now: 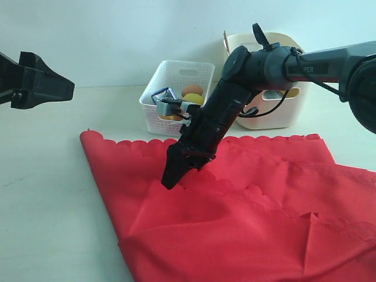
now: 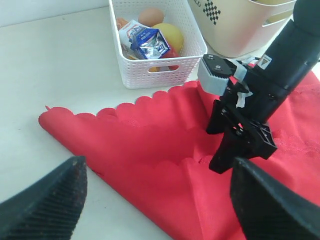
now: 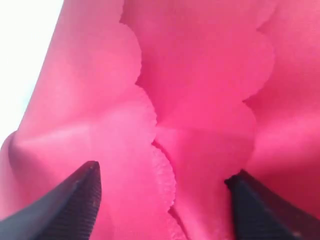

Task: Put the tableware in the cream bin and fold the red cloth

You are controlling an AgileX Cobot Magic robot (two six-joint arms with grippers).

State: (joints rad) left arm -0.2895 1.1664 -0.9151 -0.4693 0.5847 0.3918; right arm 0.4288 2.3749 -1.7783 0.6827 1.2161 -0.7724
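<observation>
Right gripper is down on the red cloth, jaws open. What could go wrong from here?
1. The right gripper straddles overlapping scalloped layers of the red cloth; closing may pinch the wrong layer or several, skewing the fold.
2. The cloth is already rumpled, so a pull could bunch it.
3. The white basket stands close behind that gripper; a back swing might knock it.

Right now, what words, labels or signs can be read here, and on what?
"PER": on the right arm; only these letters are legible.
"LD": on the cream bin, beside a checkered mark; the start is cut off.
Snack packet: print too blurred to read.
</observation>
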